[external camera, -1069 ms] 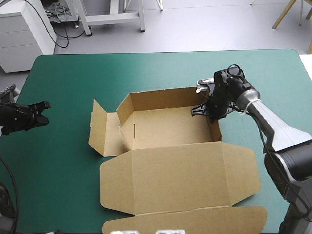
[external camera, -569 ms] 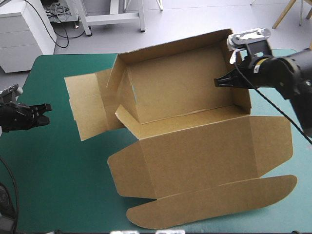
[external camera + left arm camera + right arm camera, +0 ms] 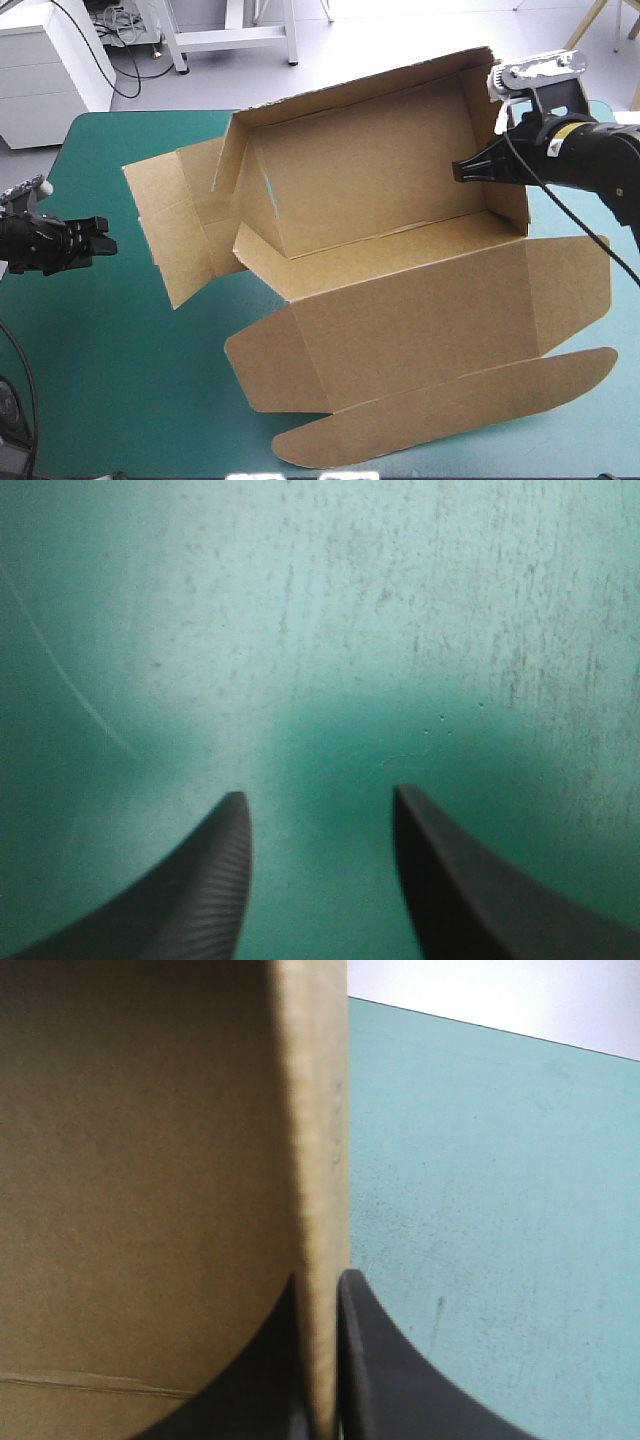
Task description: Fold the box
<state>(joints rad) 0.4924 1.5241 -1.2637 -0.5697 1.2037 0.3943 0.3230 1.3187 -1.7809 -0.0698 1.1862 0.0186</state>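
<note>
Holding the box (image 3: 380, 200) tilted over the worktop (image 3: 110, 370): your right gripper (image 3: 462, 170) pinches its 3 o'clock wall, left gripper (image 3: 98, 240) spread at 9 o'clock. Next, likely tuck the 9 o'clock flap (image 3: 170, 220).

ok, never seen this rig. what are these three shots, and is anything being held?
It is a two-armed robot at a table with a teal-green cover. The high view looks down from above and behind the robot; the other two come from cameras on each wrist, looking along that arm's claw. On the table is a brown box, partly folded: walls raised, lid and a side flap spread open. The right claw is shut on the box's right wall and holds it tilted up. The left claw is open and empty, over bare cover near the table's left edge.
</note>
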